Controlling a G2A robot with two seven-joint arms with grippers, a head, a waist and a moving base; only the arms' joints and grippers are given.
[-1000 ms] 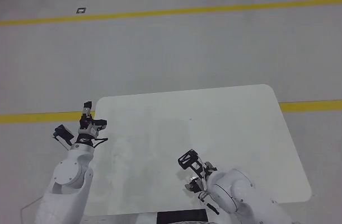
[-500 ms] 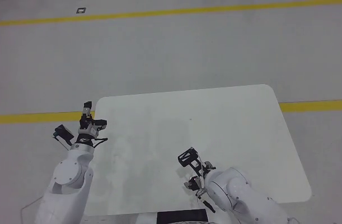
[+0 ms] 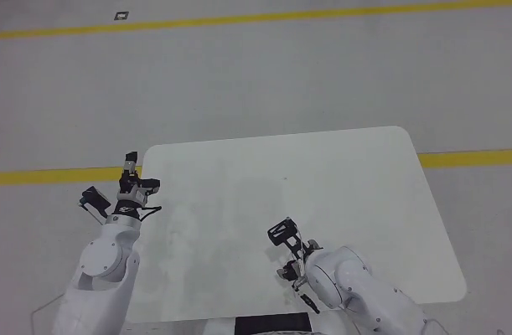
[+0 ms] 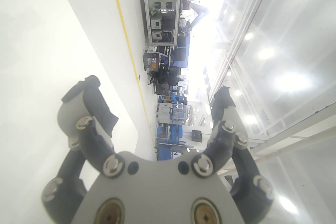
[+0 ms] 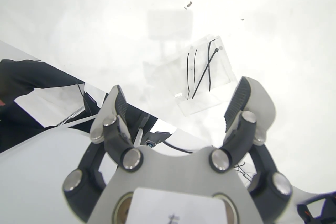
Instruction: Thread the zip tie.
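Several black zip ties [image 5: 204, 70] lie loose in a clear shallow tray [image 5: 195, 107] on the white table [image 3: 339, 184]. One of the ties crosses the others at a slant, its head toward the far end of the tray. My right gripper [image 5: 179, 86] hovers open just short of the tray, with nothing between its ribbed pads [image 5: 237, 100]. In the top view, the right gripper [image 3: 283, 251] sits near the table's front edge. My left gripper [image 4: 157, 88] is open and empty, held beyond the table's left edge [image 3: 111, 179] and facing the room.
A few small dark specks [image 5: 188, 5] lie on the table beyond the tray. The table's front edge [image 5: 65, 72] runs close behind my right gripper, with dark cabling below it. Yellow floor lines [image 3: 38, 176] pass beside the table.
The right arm has shifted slightly, its gripper edging a little farther over the table. The left arm has kept still.
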